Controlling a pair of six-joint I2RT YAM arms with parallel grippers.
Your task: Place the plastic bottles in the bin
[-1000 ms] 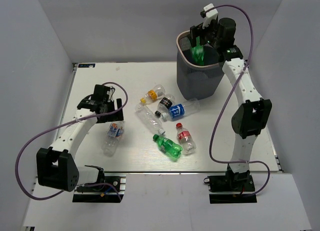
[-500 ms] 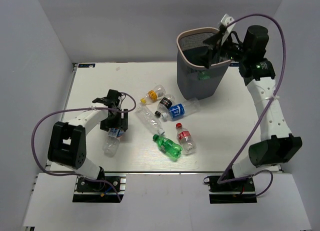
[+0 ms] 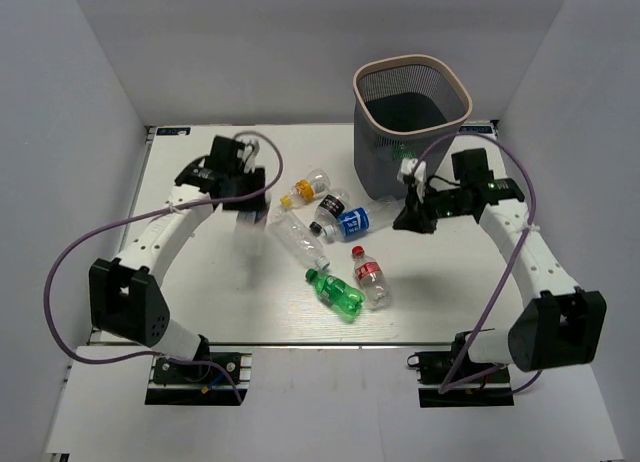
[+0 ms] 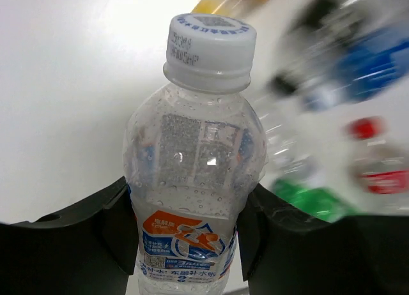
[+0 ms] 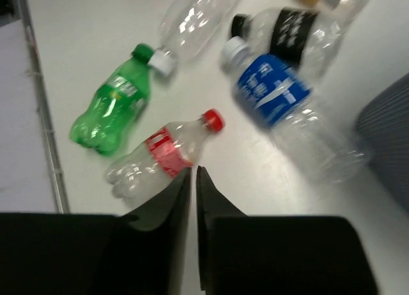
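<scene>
The left gripper (image 4: 188, 228) clamps a clear white-capped bottle (image 4: 195, 154) around its labelled belly, cap pointing away from the wrist. The bin (image 3: 385, 167) stands well off to that hand's right, beyond 6 loose bottles (image 3: 360, 222), so the carry should clear the rim before the grip lets go. The right gripper (image 5: 193, 173), pinched nearly together and empty, hovers near the red-labelled bottle (image 5: 156, 156) just ahead of it; it needs to spread first.
</scene>
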